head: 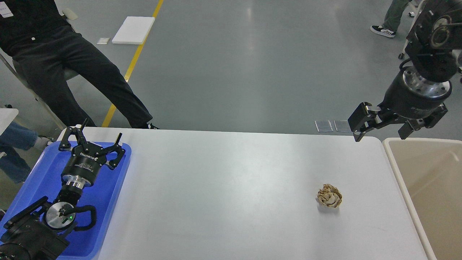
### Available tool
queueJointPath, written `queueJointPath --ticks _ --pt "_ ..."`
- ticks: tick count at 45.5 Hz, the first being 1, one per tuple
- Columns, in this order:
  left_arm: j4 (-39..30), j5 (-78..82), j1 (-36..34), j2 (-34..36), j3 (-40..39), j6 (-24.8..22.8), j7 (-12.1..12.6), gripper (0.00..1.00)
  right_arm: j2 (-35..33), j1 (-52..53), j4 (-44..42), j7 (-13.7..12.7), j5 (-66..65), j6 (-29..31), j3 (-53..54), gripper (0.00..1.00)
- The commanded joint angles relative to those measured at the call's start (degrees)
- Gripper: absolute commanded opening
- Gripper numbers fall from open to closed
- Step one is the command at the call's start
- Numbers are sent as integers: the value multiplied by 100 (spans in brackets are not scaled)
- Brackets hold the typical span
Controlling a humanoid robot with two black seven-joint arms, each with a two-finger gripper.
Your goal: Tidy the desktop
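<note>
The tabletop [223, 187] is a large, smooth white rectangle with rounded far corners, filling most of the near half of the view and running out of sight at the near edge. Its surface is glossy and faintly reflects the overhead light toward the far middle.

A single crumpled ball of brownish paper [329, 196] sits on it, right of centre and fairly near, casting a small shadow. A blue tray [32, 187] lies on the left end of the tabletop. A beige bin [400, 169] with a rounded rim stands just beside the right edge.

The left hand [93, 139] hangs over the far part of the blue tray, its fingers spread wide and holding nothing. The right hand [379, 124] is up at the far right corner, above the gap between tabletop and bin, well apart from the paper ball; it looks parted with nothing between its fingers.

Beyond the tabletop is grey floor with a yellow line [133, 61], a white board [133, 30] lying flat, and a person in black trousers [83, 68] at the far left
</note>
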Motion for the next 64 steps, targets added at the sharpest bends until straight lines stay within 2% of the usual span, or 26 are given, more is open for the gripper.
queueJointPath --ticks 1,52,64 --pt "0 9 0 0 9 0 8 99 5 19 1 0 0 0 -3 100" --pt "0 0 0 9 0 0 0 99 -39 133 1 0 0 0 32 100" --pt "0 0 0 0 0 0 0 99 -48 81 -69 0 27 0 340 100"
